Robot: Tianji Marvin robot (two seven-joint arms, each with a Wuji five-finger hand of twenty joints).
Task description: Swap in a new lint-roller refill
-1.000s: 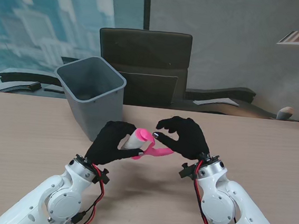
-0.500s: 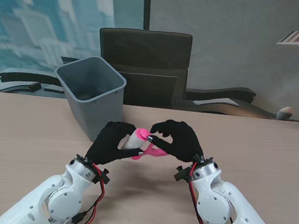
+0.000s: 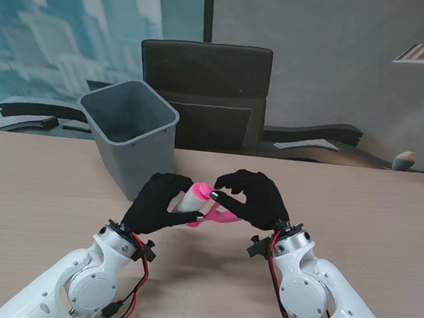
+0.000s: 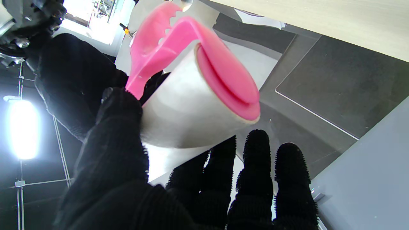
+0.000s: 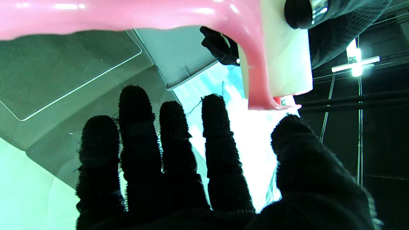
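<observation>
While the left hand (image 3: 159, 203) grips the white refill (image 4: 188, 108), the right hand's (image 3: 257, 197) loose fingers could slip off the pink end cap.

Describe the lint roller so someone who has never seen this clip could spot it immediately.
Start at the grey bin on the left of the wooden table; just nearer to me, two black-gloved hands meet. The lint roller sits between them, its white roll in the left hand, the right hand at its end cap. It is the only bright pink thing in view.
</observation>
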